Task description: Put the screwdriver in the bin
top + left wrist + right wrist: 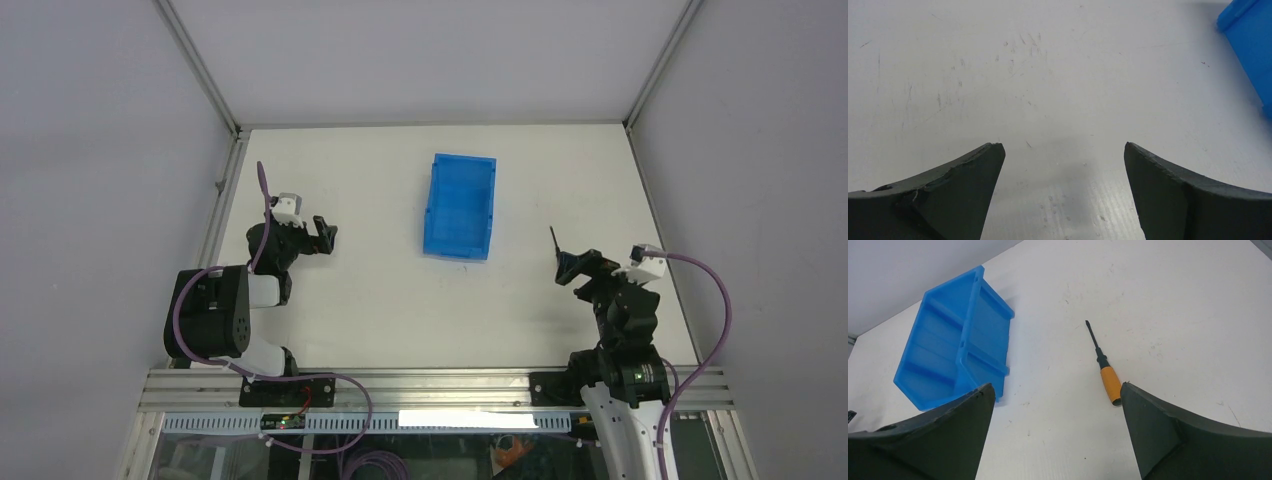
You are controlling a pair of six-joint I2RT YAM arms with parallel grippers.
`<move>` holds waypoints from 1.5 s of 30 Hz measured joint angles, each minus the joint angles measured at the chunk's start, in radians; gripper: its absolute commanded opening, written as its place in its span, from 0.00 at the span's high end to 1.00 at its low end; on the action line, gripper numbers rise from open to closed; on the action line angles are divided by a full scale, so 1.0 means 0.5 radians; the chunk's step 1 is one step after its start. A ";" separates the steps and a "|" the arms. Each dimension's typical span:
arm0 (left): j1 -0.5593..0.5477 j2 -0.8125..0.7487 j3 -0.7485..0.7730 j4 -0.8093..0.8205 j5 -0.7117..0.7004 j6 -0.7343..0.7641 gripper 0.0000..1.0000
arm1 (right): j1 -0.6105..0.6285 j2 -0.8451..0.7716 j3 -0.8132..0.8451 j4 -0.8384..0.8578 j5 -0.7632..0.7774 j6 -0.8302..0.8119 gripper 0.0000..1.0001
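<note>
Orange-handled screwdriver lies on the white worktop, apart from the blue bin, just ahead of the right gripper, jaws spread wide: it's the pickup step, I'd say, calling for a sideways nudge, descent and squeeze, while the left gripper hangs with jaws apart too.

scuffed white table carries the blue bin and, well apart, the screwdriver.

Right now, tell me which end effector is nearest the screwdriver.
The right end effector: the screwdriver lies on the table close beside it, while the left end effector sits beyond the bin.
</note>
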 measured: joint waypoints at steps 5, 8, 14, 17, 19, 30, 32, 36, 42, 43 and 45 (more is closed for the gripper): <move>0.000 0.000 0.000 0.000 0.000 0.000 0.01 | 0.000 -0.006 0.031 -0.006 0.015 0.014 0.01; 0.000 0.000 0.000 0.000 0.000 0.000 0.01 | 0.000 0.005 0.116 0.028 -0.037 -0.015 0.01; 0.000 0.000 0.000 0.000 0.000 0.000 0.01 | 0.000 0.468 0.579 0.114 -0.085 -0.143 0.01; 0.000 0.000 0.000 0.000 0.000 0.000 0.01 | -0.001 1.055 1.046 -0.040 -0.030 -0.191 0.01; -0.001 0.000 0.000 -0.001 0.000 0.000 0.01 | -0.002 1.521 1.410 -0.184 0.017 -0.218 0.01; 0.000 0.000 0.000 -0.001 0.000 0.000 0.01 | -0.191 2.827 1.601 -0.613 -0.130 -0.377 0.02; 0.000 0.000 0.000 -0.001 0.000 0.000 0.01 | -0.218 2.915 1.540 -0.607 -0.173 -0.395 0.06; -0.001 0.000 0.000 -0.001 0.000 0.000 0.01 | -0.250 3.121 1.463 -0.589 -0.239 -0.426 0.14; -0.002 0.000 0.000 0.000 0.000 0.000 0.01 | -0.257 3.332 1.392 -0.540 -0.272 -0.447 0.49; -0.002 0.000 0.000 0.000 0.000 0.000 0.01 | -0.259 3.331 1.392 -0.539 -0.274 -0.452 0.63; -0.002 0.000 0.000 0.000 0.000 0.000 0.01 | -0.259 3.337 1.396 -0.536 -0.270 -0.462 0.96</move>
